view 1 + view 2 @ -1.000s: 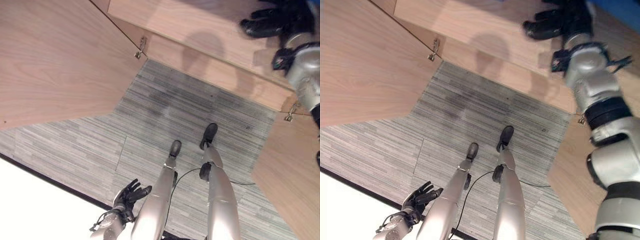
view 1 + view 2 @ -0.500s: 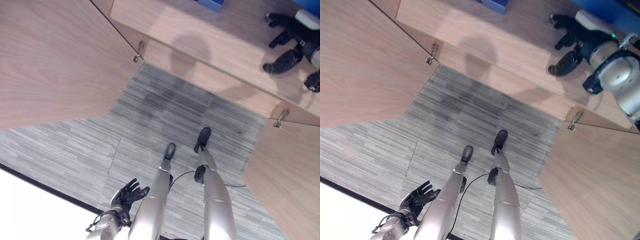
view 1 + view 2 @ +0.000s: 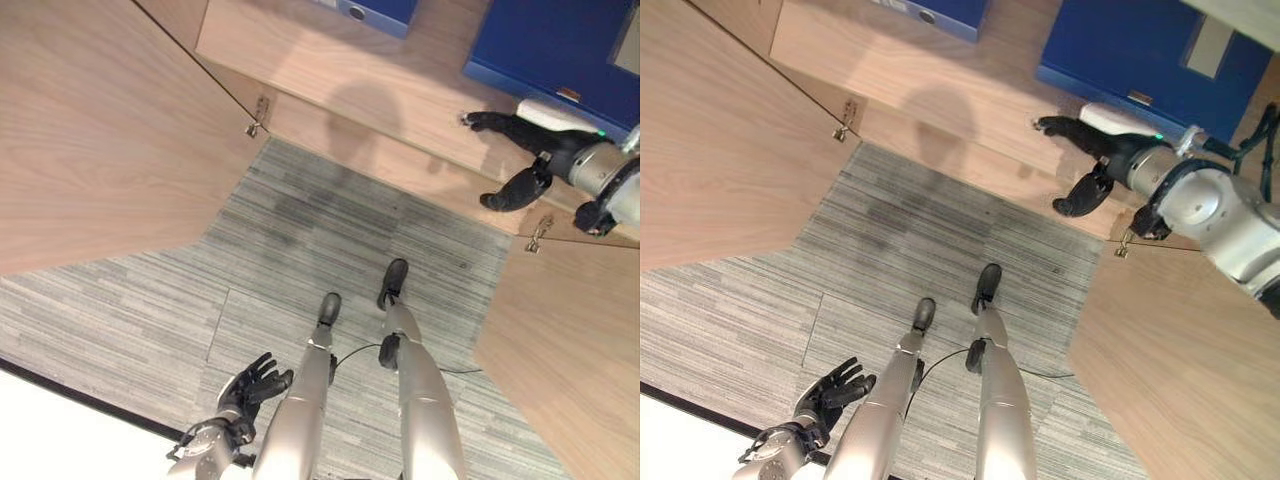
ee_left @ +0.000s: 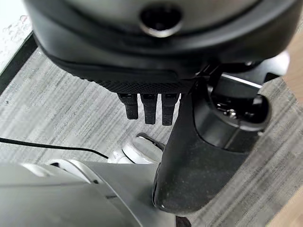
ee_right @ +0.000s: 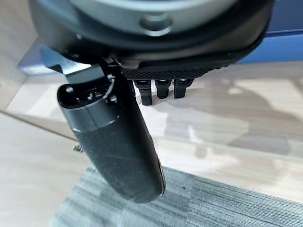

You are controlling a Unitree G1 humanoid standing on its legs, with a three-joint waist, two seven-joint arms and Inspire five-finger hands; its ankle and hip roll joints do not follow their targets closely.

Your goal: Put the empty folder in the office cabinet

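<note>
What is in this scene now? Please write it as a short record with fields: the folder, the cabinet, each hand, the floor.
folder: large blue folder lies flat on the cabinet shelf, no hand on it
second folder: blue folder beside the first on the same shelf
cabinet doors: left door and right door both open
right hand: open, over the shelf's front edge, beside the large folder, holds nothing
left hand: open, low at the robot's side, idle
floor: grey striped carpet
</note>
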